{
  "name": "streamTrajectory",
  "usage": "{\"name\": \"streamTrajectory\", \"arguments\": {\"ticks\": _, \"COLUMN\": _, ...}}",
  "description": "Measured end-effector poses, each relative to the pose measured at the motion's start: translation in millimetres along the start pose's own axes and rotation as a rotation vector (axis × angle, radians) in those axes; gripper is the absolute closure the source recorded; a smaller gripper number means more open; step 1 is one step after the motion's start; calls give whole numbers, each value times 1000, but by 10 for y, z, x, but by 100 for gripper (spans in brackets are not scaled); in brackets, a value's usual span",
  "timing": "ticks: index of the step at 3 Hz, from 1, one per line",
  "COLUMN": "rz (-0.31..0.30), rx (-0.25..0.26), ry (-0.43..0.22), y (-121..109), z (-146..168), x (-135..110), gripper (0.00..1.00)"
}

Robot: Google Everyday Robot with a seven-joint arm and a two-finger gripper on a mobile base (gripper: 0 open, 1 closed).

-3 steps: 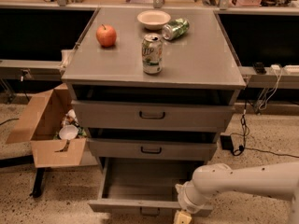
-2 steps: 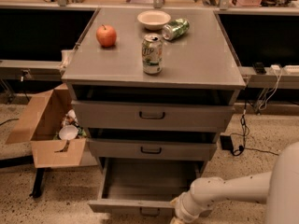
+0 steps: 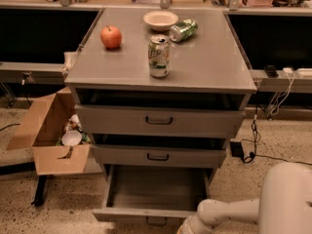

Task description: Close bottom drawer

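Observation:
The bottom drawer (image 3: 146,214) of the grey cabinet stands pulled out, and its empty inside shows. Its short front panel lies near the bottom edge of the camera view, with the small dark handle (image 3: 156,221) wholly in view. My white arm (image 3: 229,211) reaches in from the lower right, and its wrist overlaps the right end of the drawer's front panel. The gripper itself is below the bottom edge of the view, so it does not show.
The middle drawer (image 3: 158,156) and top drawer (image 3: 158,121) stick out slightly. On the cabinet top (image 3: 209,67) are an apple (image 3: 111,37), an upright can (image 3: 159,56), a bowl (image 3: 161,19) and a tipped can (image 3: 183,29). A cardboard box (image 3: 46,140) stands left; cables (image 3: 253,130) hang right.
My arm has moved almost straight down at the drawer's front, and the gripper has dropped out of the bottom of the view. The drawer stays open.

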State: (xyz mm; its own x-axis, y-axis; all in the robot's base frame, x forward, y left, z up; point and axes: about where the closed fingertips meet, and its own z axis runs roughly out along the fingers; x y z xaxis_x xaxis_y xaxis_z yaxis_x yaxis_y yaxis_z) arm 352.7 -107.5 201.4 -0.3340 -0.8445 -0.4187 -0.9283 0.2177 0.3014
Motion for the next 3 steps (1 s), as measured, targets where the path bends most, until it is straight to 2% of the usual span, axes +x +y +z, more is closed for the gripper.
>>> {"name": "streamTrajectory", "arguments": {"ticks": 1, "rz": 89, "rx": -15, "ry": -42, "y": -221, "z": 235, "x": 230, "gripper": 100}}
{"name": "streamTrajectory", "arguments": {"ticks": 2, "rz": 221, "rx": 8, "ry": -85, "y": -578, "z": 313, "x": 332, "gripper": 100}}
{"name": "streamTrajectory", "arguments": {"ticks": 3, "rz": 301, "rx": 28, "ry": -109, "y": -762, "z": 289, "x": 375, "gripper": 100}}
